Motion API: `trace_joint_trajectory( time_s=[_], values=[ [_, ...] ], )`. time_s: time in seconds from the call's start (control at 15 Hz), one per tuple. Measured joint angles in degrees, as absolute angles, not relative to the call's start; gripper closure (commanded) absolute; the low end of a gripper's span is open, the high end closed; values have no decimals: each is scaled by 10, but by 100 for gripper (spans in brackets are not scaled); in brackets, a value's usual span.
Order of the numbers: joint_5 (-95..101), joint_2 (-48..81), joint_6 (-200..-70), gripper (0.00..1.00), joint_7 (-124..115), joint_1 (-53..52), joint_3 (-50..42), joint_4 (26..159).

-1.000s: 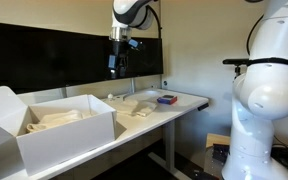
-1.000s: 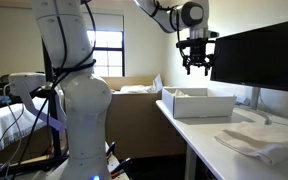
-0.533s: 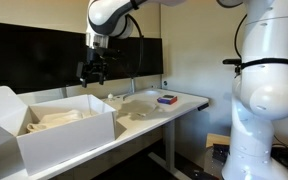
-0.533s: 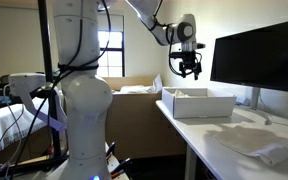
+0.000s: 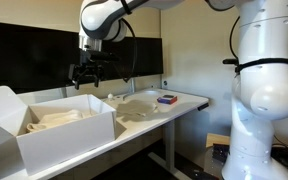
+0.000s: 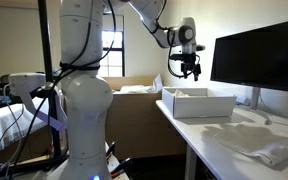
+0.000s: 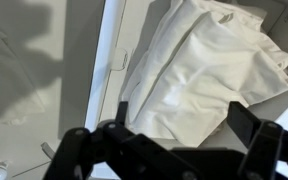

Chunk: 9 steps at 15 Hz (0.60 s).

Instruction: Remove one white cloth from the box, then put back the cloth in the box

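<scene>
The empty gripper (image 5: 87, 80), fingers apart, hangs over the box (image 5: 69, 140), so I think it should next drop onto the white cloth (image 7: 204, 70), at 2 o'clock in the wrist view, and pinch.

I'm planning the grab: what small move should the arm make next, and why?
Probably lower straight down with jaws open. The gripper hangs empty above the box, and the wrist view shows the white cloth lying right beneath it, not yet touched.
</scene>
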State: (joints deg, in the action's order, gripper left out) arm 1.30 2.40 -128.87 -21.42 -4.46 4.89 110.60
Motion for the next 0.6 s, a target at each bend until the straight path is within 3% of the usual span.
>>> trace_joint_trajectory(
  time_s=[0.6],
  values=[
    [14,66,-1291,0,-220,-47,45,1119]
  ],
)
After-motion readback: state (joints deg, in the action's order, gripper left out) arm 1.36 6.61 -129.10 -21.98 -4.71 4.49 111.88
